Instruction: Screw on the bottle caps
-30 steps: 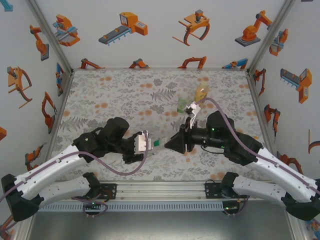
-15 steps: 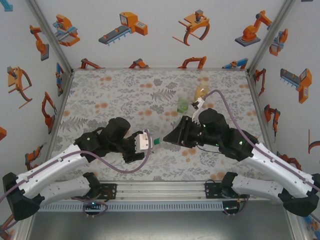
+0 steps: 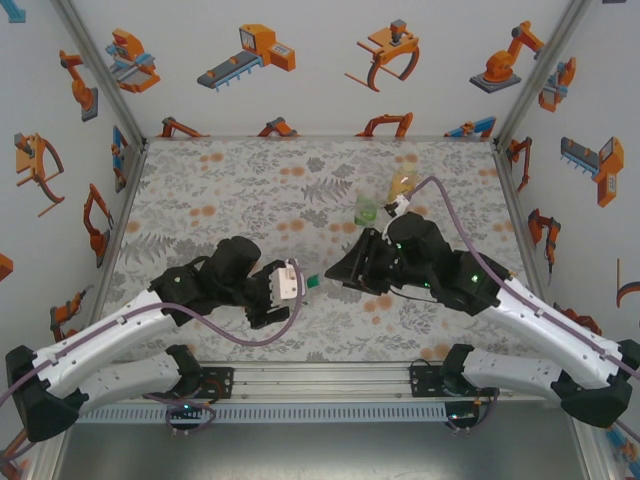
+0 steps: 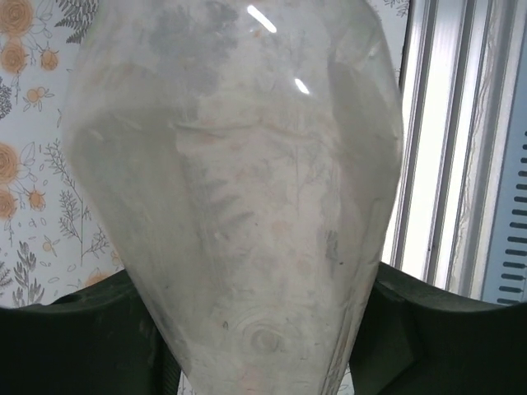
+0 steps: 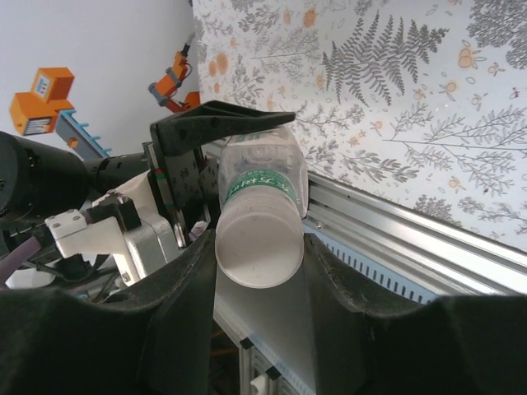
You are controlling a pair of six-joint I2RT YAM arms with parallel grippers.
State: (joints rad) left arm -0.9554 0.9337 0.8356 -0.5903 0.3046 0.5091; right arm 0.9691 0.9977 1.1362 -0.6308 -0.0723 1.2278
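Left gripper (image 3: pixel 303 283) jaws flank the clear bottle (image 4: pixel 239 206), tilted cap end up above the table's (image 3: pixel 200 200) near part (clamped or slack, cannot tell), so right gripper (image 3: pixel 338 278) jaws pinching its cap (image 5: pixel 257 251) can twist.

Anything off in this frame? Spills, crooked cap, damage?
Nothing spilled or broken. The clear bottle lies tilted above the table between the left gripper and the right gripper, which pinches the cap; cap looks seated straight.
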